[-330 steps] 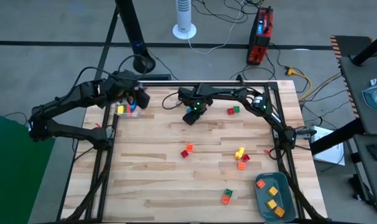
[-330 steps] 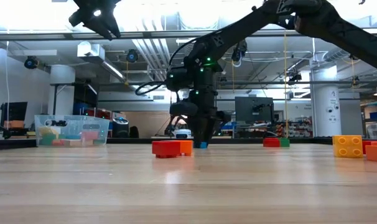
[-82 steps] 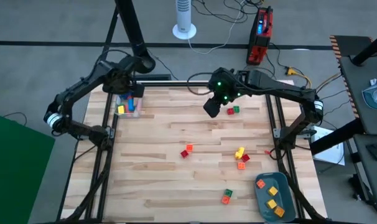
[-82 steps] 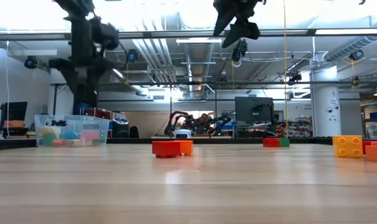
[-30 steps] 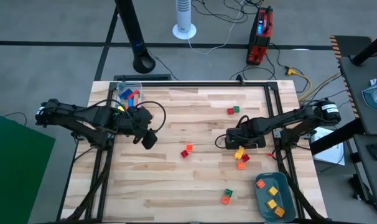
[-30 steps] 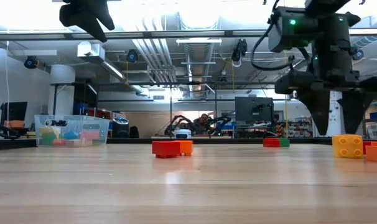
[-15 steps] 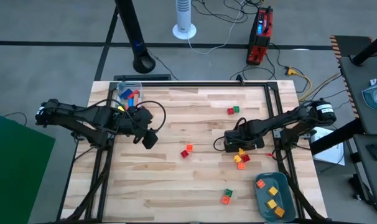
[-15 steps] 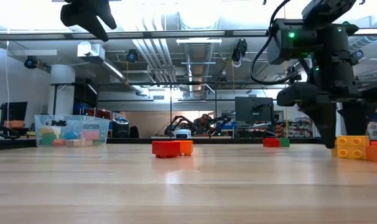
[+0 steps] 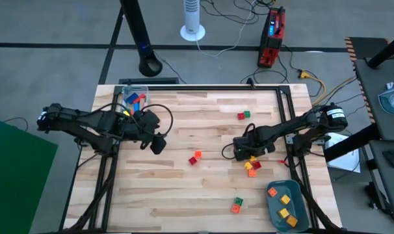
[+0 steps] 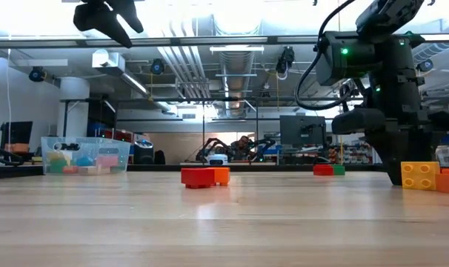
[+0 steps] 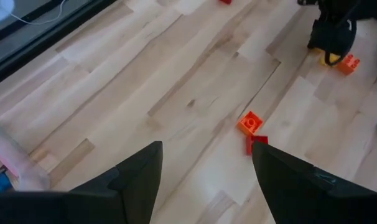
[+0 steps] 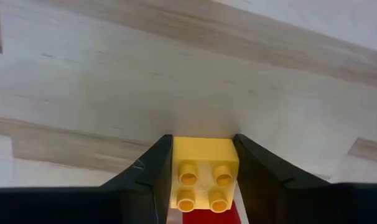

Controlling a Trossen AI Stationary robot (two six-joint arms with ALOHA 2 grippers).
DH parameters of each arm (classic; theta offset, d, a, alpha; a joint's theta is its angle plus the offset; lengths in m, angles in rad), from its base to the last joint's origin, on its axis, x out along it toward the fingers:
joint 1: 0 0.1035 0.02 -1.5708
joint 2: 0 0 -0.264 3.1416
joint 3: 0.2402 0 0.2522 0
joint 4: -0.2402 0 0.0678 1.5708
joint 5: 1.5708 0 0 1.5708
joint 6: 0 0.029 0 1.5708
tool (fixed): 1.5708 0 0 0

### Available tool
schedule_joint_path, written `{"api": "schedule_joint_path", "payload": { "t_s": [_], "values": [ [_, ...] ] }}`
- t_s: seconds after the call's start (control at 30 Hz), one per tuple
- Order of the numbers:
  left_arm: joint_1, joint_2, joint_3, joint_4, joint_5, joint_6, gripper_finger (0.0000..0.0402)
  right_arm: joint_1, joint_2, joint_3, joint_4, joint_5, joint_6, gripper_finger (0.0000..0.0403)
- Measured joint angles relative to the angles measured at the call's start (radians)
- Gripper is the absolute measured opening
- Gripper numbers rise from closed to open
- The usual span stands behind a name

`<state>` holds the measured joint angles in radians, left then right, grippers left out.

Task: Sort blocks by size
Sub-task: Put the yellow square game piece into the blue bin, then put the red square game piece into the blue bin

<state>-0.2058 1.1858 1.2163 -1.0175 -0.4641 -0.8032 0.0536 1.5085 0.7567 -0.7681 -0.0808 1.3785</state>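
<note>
Wooden table (image 9: 184, 188) with scattered blocks (image 9: 195, 158), clear box (image 9: 133, 97), seemingly grey-blue tray (image 9: 303, 212).

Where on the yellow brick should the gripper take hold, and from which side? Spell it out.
Take the yellow brick by its two flat side walls, coming straight down from above. Its studded top faces up and its sides are plain and parallel, which suits two fingers. The right gripper already straddles it that way, one finger against each wall. A red brick sits close beside it, so a lower sideways approach looks crowded.
</note>
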Motion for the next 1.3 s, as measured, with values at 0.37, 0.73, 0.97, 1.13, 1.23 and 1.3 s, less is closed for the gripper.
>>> {"api": "schedule_joint_path", "payload": {
  "t_s": [0.37, 0.73, 0.97, 1.13, 1.23, 1.3],
  "values": [
    [0.000, 0.000, 0.000, 0.062, -0.026, 0.022, 0.0235, 0.123, -0.257, 0.115, -0.087, -0.024, -0.083, 0.0134],
    [0.000, 0.000, 0.000, 0.073, -0.025, 0.047, 0.0235, 0.626, -0.331, 0.192, -0.109, -0.166, 0.209, 0.0145],
    [0.000, 0.000, 0.000, 0.084, -0.025, 0.051, 0.0235, 0.786, -0.262, 0.188, -0.226, -0.272, 0.315, 0.0190],
    [0.001, 0.000, 0.000, 0.089, -0.002, 0.058, 0.0235, 0.769, -0.271, 0.188, -0.217, -0.250, 0.312, 0.0224],
    [0.000, 0.005, 0.000, 0.107, 0.043, 0.078, 0.0235, 0.721, -0.291, 0.194, -0.221, -0.183, 0.263, 0.0241],
    [0.000, 0.015, 0.000, 0.122, 0.082, 0.091, 0.0235, 0.666, -0.296, 0.203, -0.222, -0.106, 0.205, 0.0250]
  ]
}}
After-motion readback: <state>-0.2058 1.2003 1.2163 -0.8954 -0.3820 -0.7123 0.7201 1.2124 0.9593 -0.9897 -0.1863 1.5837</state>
